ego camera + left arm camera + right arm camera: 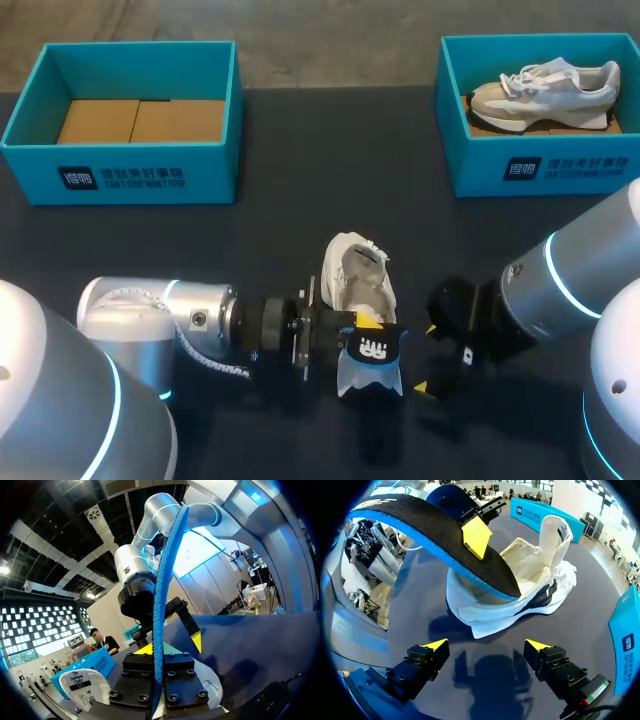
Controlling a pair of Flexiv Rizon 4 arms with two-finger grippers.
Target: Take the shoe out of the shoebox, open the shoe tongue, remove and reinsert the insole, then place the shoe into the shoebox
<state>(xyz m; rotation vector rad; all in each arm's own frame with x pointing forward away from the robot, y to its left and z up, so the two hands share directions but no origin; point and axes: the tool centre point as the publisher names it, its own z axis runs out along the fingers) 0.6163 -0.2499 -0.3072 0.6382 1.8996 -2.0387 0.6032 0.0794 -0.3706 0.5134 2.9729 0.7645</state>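
Insole (435,535) is clamped in the left pincer (366,322) over the shoe (520,580); right pincer (486,645) gapes wide, touching nothing.

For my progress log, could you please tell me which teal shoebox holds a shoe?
The teal cardboard shoebox at the far right holds a beige-and-white sneaker; the far-left teal shoebox shows only brown cardboard inside.

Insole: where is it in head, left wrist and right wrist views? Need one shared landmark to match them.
Head: insole at lower middle, held by the left pincer at the heel end of the white shoe.
Left wrist: insole edge-on, a blue strip rising between this pincer's fingers.
Right wrist: insole is a dark curved sheet ahead of the open right pincer, over the shoe.
Shared landmark: the white shoe.
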